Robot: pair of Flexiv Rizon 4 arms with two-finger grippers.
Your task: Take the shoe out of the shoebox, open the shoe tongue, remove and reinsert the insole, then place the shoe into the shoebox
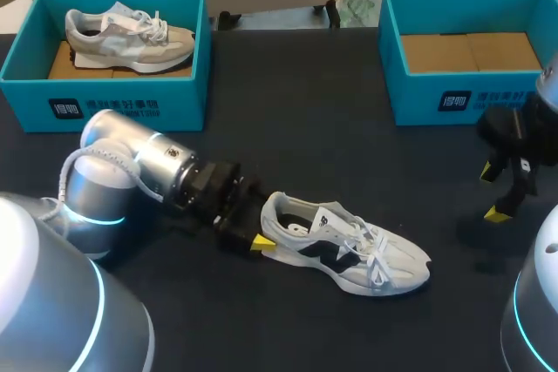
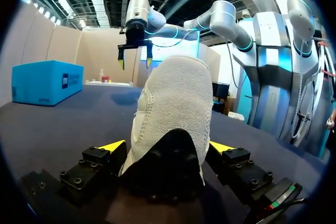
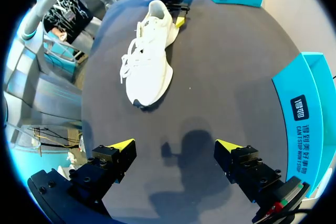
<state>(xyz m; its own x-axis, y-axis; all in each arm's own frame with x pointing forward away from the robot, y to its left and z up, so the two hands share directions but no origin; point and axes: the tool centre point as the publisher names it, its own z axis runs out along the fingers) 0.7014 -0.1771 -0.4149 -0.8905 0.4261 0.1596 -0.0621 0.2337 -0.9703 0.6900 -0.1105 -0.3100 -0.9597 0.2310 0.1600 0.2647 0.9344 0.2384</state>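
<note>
White shoe (image 1: 349, 250) (image 2: 176, 108) (image 3: 149, 61): lies on its sole on the counter (image 1: 305, 128), out of both boxes, between the two arms. Its heel points at my left arm and its rounded toe at my right.
Shoe upper: white mesh and smooth panels with black side patches. The heel patch is nubby and suede-like, above a dark sole edge.
Laces (image 1: 377, 254): white, tied in a loose bow over the front of the shoe.
Left gripper (image 1: 258, 226) (image 2: 167, 148): low at the counter, clamped on the shoe's heel. Its blocky black fingers (image 2: 102, 163) press the heel from both sides, and the wedge-shaped yellow tips lie along the heel's flanks.
Right gripper (image 1: 494, 192) (image 3: 174, 145) (image 2: 135, 62): hangs above the counter, well apart from the shoe's toe and near the right shoebox. The fingers are spread wide with nothing between them, and its shadow falls on the counter below.
Left shoebox (image 1: 113, 106): a teal, straight-walled cardboard box without a lid, at the far left of the counter. It holds a grey and beige shoe (image 1: 122, 37) with white laces, lying on a brown cardboard floor.
Right shoebox (image 1: 436, 98) (image 3: 302, 114): the same teal box at the far right, showing a plain brown cardboard floor.
Counter: dark, matte and flat.
</note>
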